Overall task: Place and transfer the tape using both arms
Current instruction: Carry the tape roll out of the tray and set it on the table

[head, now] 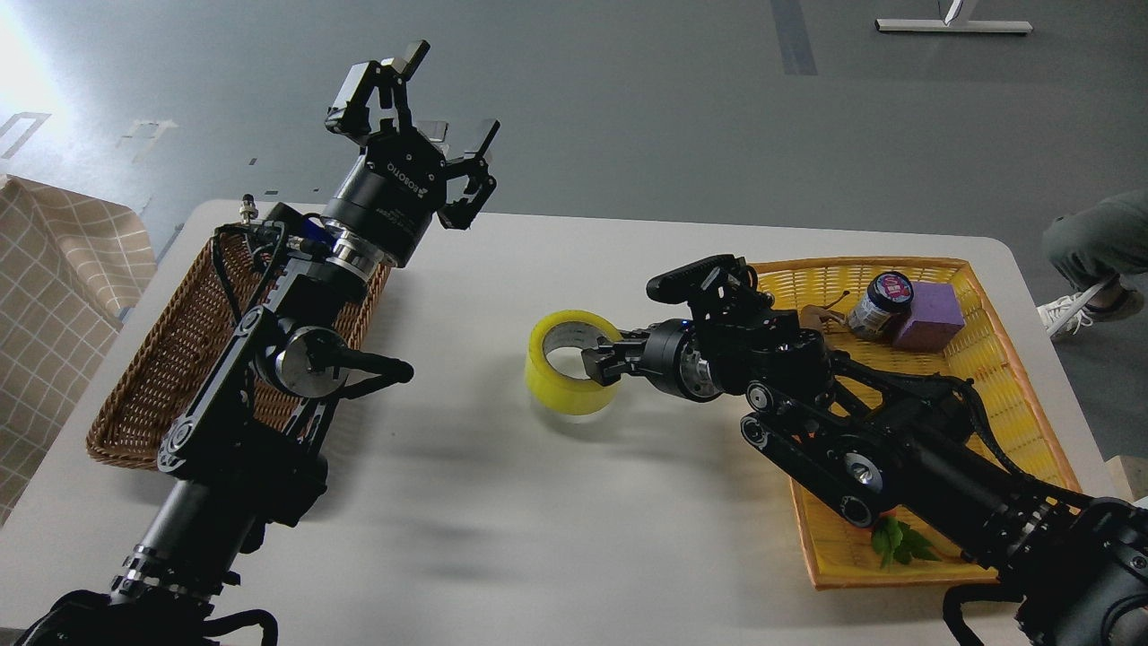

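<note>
The tape (pixel 560 375), a thick yellow roll with a grey-white core, is held just above the middle of the white table (pixel 502 538). My right gripper (pixel 599 363) reaches in from the right and is shut on the roll's right wall, one finger inside the core. My left gripper (pixel 420 112) is raised high above the table's far left, over the end of the brown wicker basket (pixel 170 359). Its fingers are spread wide and hold nothing.
A yellow tray (pixel 1004 386) at the right holds a dark jar (pixel 879 305), a purple block (pixel 928 316), a brown item partly hidden by my right arm and green leaves (pixel 900 541). A checked cloth (pixel 54 287) lies left of the table. A person's shoe (pixel 1076 305) shows far right.
</note>
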Available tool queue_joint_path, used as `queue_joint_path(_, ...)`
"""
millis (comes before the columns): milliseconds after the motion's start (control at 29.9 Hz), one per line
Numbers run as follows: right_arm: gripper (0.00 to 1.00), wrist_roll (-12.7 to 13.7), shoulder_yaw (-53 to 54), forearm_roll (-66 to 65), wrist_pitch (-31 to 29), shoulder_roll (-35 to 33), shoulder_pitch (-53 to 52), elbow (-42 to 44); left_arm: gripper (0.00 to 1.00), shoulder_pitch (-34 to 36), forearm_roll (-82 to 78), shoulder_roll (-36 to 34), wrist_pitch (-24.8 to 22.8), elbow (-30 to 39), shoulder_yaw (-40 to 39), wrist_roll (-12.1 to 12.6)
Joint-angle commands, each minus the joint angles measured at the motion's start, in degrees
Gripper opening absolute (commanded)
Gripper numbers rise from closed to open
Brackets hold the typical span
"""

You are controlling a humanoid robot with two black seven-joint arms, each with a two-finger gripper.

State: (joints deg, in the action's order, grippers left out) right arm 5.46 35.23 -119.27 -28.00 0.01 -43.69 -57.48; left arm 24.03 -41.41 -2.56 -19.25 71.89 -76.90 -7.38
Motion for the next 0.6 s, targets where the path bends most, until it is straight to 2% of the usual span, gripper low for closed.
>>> queue_joint_path(0,0.09,0.0,0.2,0.0,0.0,0.0,-0.2,1.9,0.98,0.1,0.0,0.0,0.0,0.0,-0.3,0.0)
queue_joint_path(234,0.11,-0.1,0.4,0.1,0.0,0.0,-0.2,2.4,0.98,0.0,0.0,-0.1,-0.3,0.0,-1.1,0.0)
queue_joint_path(301,0.15,-0.1,0.4,0.1,0.0,0.0,-0.3,2.4,0.98,-0.4,0.0,-0.1,-0.4,0.0,-1.2,-0.1)
queue_joint_path(401,0.27,-0.1,0.6,0.4,0.0,0.0,-0.3,2.5,0.98,-0.7,0.0,-0.1,-0.5,0.0,-1.2,-0.1)
queue_joint_path(435,0.36,-0.1,0.8,0.8,0.0,0.0,-0.3,2.4,0.98,-0.7,-0.1,-0.1,-0.5,0.0,-1.2,-0.1)
queue_joint_path(569,0.41,-0.1,2.0,1.1,0.0,0.0,-0.3,2.3,0.98,-0.7,-0.1,-0.1,-0.5,0.0,-1.2,0.0)
